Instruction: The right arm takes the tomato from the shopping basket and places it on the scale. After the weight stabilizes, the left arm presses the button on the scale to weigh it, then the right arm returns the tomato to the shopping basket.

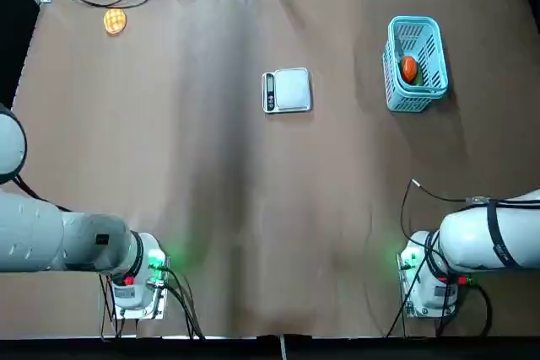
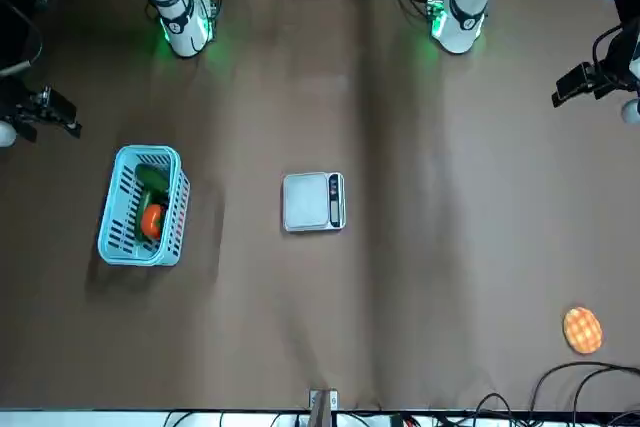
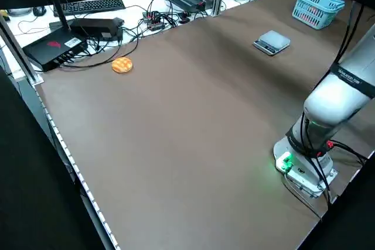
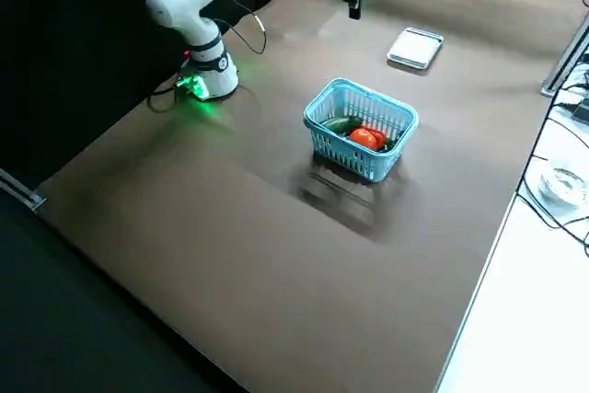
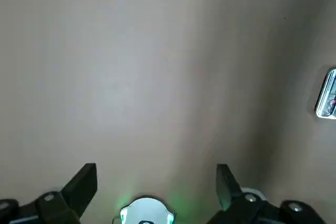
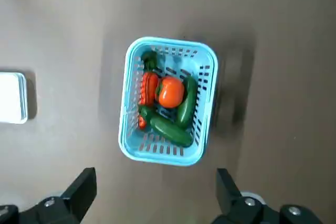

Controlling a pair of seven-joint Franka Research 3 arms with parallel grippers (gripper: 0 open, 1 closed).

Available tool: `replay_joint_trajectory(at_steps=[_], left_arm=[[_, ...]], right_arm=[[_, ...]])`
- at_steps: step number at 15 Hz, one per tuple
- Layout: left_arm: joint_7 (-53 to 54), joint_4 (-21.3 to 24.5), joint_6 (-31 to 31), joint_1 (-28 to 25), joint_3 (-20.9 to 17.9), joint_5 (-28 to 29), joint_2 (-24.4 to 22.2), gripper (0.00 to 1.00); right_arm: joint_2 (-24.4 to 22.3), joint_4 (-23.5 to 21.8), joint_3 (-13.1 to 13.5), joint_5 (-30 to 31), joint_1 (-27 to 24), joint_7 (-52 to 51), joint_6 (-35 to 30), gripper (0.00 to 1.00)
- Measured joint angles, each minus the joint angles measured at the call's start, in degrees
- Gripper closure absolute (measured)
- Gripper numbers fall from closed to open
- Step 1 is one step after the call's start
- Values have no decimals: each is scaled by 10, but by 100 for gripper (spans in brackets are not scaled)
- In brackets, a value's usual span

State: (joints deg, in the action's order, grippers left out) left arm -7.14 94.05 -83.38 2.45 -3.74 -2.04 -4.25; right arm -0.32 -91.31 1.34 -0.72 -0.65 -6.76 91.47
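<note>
While green vegetables (image 6: 173,129) crowd it, the tomato (image 6: 170,92) lies uncovered in the shopping basket (image 6: 205,72).

The right gripper (image 6: 156,195) hangs high above the table, fingers spread wide and empty. The left gripper (image 5: 156,195) hangs likewise, fingers apart, gripping nothing.

Even overhead light, soft shadows, sharp focus.

Top, front views face opposite ways, high overhead; both share scale (image 1: 287,90), basket (image 1: 414,63).
</note>
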Motion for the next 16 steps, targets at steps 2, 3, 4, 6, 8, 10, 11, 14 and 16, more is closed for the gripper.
replay_joint_trajectory(at_steps=[2,3,4,6,8,10,11,14,16], left_arm=[[3,0,0,0,0,0,1,0],[4,0,0,0,0,0,1,0],[4,0,0,0,0,0,1,0],[5,0,0,1,1,0,1,0],[5,0,0,4,1,0,2,0],[5,0,0,7,2,0,5,0],[6,0,0,7,3,0,6,0],[6,0,0,8,5,0,9,0],[6,0,0,8,5,0,11,0]], right_arm=[[6,-4,0,0,0,5,20,0],[10,-11,0,0,0,11,34,0],[12,-23,-1,0,1,21,48,0],[21,-82,-2,-1,5,46,108,0],[27,-132,-4,-1,11,55,176,0],[37,-179,-4,-1,14,58,242,0],[45,-196,-4,-1,14,58,263,0],[81,-219,-2,-1,13,61,313,0],[107,-231,0,-1,7,62,347,0]])
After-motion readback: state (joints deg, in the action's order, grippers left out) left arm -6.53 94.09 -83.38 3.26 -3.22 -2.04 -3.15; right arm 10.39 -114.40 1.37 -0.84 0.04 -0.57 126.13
